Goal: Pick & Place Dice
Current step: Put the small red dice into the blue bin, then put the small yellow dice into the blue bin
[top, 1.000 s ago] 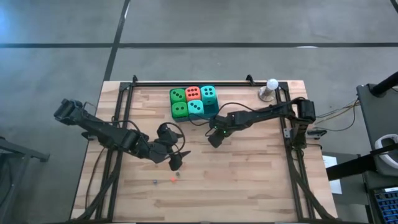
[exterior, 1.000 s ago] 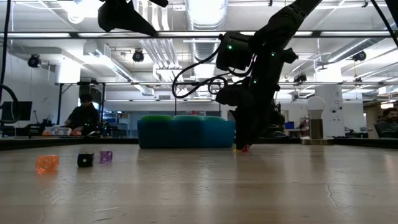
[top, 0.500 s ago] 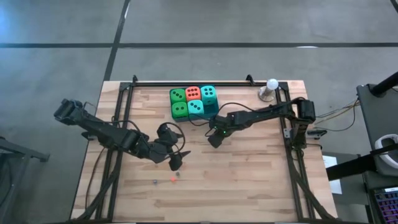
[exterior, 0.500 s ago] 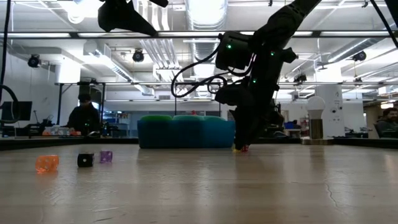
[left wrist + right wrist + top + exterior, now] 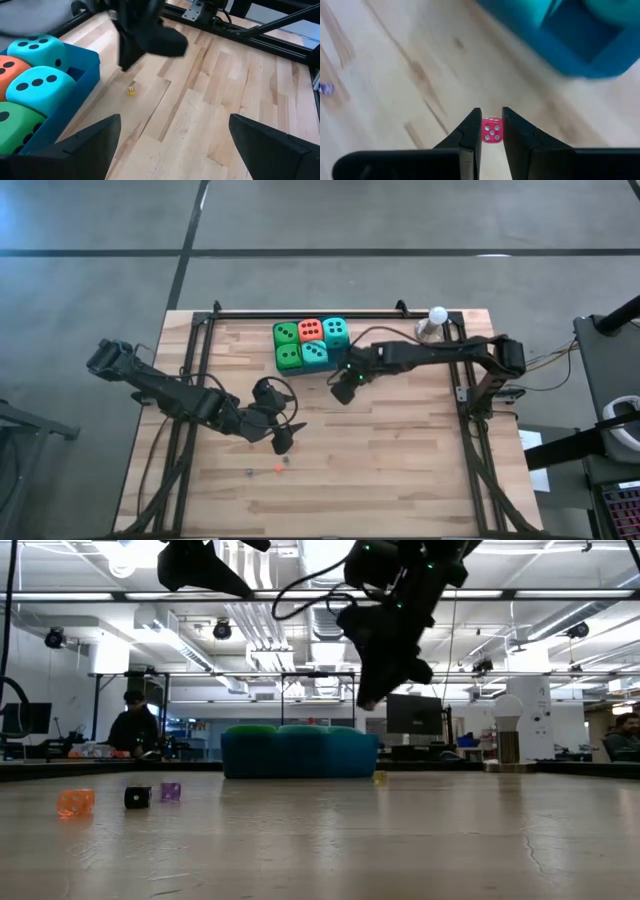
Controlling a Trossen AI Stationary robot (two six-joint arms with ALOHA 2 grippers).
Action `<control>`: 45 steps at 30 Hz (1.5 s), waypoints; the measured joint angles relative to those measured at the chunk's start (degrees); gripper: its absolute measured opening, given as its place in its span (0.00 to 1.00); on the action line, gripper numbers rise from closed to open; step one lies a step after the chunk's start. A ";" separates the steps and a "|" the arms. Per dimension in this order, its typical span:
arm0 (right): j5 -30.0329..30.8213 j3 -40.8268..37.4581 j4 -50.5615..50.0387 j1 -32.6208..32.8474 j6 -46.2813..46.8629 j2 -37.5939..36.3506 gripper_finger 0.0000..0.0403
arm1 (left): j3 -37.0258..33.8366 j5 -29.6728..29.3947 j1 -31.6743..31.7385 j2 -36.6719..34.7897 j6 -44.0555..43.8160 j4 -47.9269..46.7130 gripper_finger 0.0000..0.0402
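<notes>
Five big soft dice, two green [image 5: 288, 345], two teal [image 5: 334, 331] and one orange-red [image 5: 310, 329], sit packed in a blue tray [image 5: 86, 75] near the table's far edge. My right gripper [image 5: 343, 391] hangs in the air just near-side of the tray and is shut on a tiny red die [image 5: 492, 130]. A tiny yellow die [image 5: 131, 89] rests on the wood under it. My left gripper [image 5: 282, 442] waits open over the table's middle-left, touching nothing. My right gripper pinches the tiny red die on two opposite faces [image 5: 492, 130] between its two fingers, close to their free ends. The fingers [image 5: 366, 698] slant downward from above. The die is lifted clear of the table, a white-pipped face toward the wrist camera.
Three more tiny dice lie near the table's near edge: orange [image 5: 75, 802], black [image 5: 137, 797] and purple [image 5: 170, 791]. A white ball on a metal stand [image 5: 436, 318] is at the far right corner. Black frame rails run along both sides. Bare wood lies between the arms.
My right gripper has risen from the table top and moved a little toward the far edge and the tray, staying shut and carrying the red die up with it. The yellow die has stayed on the wood where the fingertips had been.
</notes>
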 joint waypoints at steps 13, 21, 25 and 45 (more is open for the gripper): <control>1.28 7.62 1.78 -9.86 -11.44 2.01 0.13 | 0.00 0.07 0.00 0.00 0.00 -0.41 0.94; 0.22 7.25 3.43 -14.21 -13.59 4.47 0.13 | 0.00 0.07 0.01 0.00 0.00 -0.40 0.93; -0.09 7.24 3.27 -15.21 -14.50 5.75 0.13 | 0.00 0.07 0.00 0.00 0.00 -0.38 0.94; -3.35 7.25 3.57 -15.39 -12.78 7.09 0.37 | 0.00 0.00 0.01 0.00 -0.02 -0.31 0.94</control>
